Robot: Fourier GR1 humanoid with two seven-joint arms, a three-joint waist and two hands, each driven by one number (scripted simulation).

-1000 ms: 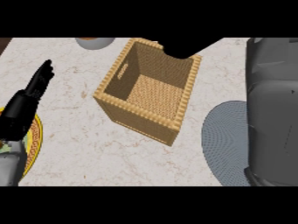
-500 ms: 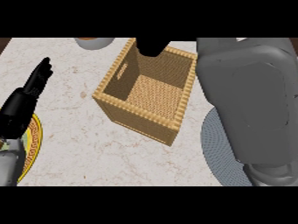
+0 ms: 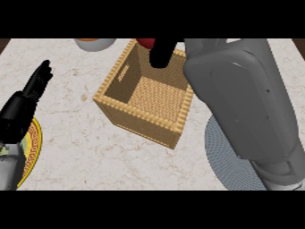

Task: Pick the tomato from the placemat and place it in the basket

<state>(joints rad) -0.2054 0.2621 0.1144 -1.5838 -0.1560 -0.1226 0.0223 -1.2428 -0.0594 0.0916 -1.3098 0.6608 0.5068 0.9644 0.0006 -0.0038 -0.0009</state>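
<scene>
Right hand (image 3: 161, 56), over the basket's (image 3: 138, 115) far rim, seems clamped on the tomato (image 3: 145, 43) peeking out beside it. Left hand (image 3: 19, 112) rests open.

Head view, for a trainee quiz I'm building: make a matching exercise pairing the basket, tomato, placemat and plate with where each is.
1 basket
2 tomato
3 placemat
4 plate

A lower left edge
B held by the right hand at the basket's far rim
C mid-counter
D lower right, partly hidden by the grey forearm

Pairs: 1-C, 2-B, 3-D, 4-A
</scene>
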